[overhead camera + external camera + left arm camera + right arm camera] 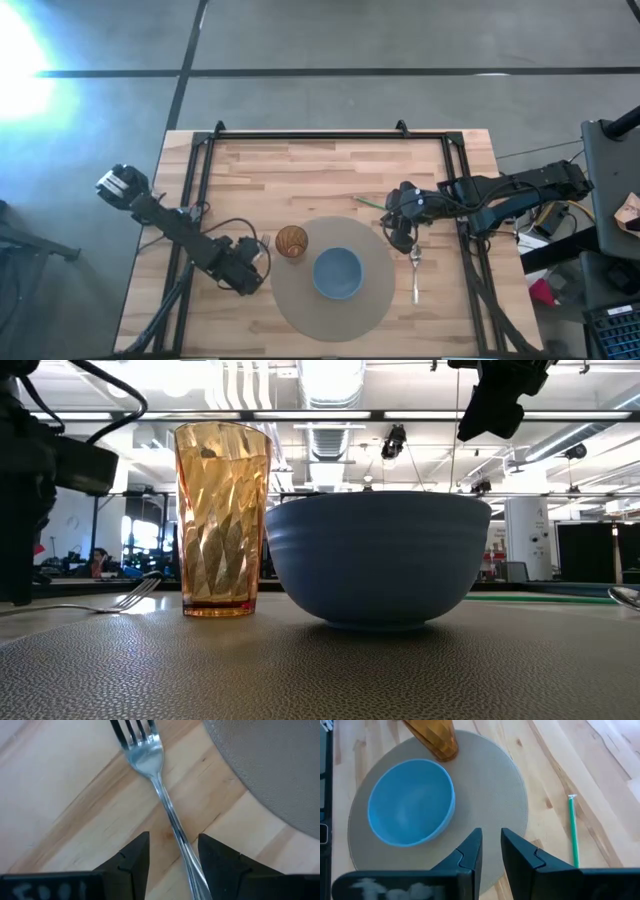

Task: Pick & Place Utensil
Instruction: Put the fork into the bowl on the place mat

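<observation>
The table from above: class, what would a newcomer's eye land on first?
Most likely the blue bowl in the middle of the round grey mat, with the amber glass at the mat's edge beside it. Next, the left gripper, open, straddling the handle of a fork on the bare wood. The right gripper hangs over the mat's other side.

Silver fork (pixel 160 790) lies flat on wood beside the mat (pixel 280 765).

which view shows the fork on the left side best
The left wrist view: the fork fills it, tines and handle sharp on bare wood, its handle running between the open left gripper fingers. The low view catches its tines and part of its handle side-on at the left edge. The high view hides it beside the left arm; the right wrist view misses it.
</observation>
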`<state>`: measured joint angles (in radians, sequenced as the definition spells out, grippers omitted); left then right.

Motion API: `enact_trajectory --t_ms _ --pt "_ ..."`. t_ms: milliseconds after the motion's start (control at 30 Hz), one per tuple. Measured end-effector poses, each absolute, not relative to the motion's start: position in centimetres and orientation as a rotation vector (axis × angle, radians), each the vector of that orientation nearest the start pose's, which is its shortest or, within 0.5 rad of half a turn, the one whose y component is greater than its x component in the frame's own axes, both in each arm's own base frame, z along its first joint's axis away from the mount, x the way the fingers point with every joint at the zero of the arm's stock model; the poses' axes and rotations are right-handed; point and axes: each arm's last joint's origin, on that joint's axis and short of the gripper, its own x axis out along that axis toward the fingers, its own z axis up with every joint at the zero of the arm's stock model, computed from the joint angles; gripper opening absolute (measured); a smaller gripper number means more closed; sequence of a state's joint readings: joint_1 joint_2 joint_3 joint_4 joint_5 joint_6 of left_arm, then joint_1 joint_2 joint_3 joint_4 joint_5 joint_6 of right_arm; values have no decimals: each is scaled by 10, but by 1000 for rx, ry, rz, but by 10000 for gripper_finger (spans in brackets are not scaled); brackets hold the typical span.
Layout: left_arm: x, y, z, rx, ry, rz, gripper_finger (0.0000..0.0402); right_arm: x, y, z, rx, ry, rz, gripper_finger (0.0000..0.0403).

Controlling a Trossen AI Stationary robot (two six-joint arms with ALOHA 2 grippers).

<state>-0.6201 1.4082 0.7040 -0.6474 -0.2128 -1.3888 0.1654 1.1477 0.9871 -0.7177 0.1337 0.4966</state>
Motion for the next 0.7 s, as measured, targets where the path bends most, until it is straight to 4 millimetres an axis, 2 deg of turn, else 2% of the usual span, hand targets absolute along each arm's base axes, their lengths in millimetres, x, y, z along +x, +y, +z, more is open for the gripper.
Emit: enact_trajectory --t_ms 200,700 --pt "190 -124 158 -639 1122 544 158 222 33 290 333 853 -185 68" --pt "194 -121 142 -579 1193 607 158 222 33 290 332 854 -185 68"
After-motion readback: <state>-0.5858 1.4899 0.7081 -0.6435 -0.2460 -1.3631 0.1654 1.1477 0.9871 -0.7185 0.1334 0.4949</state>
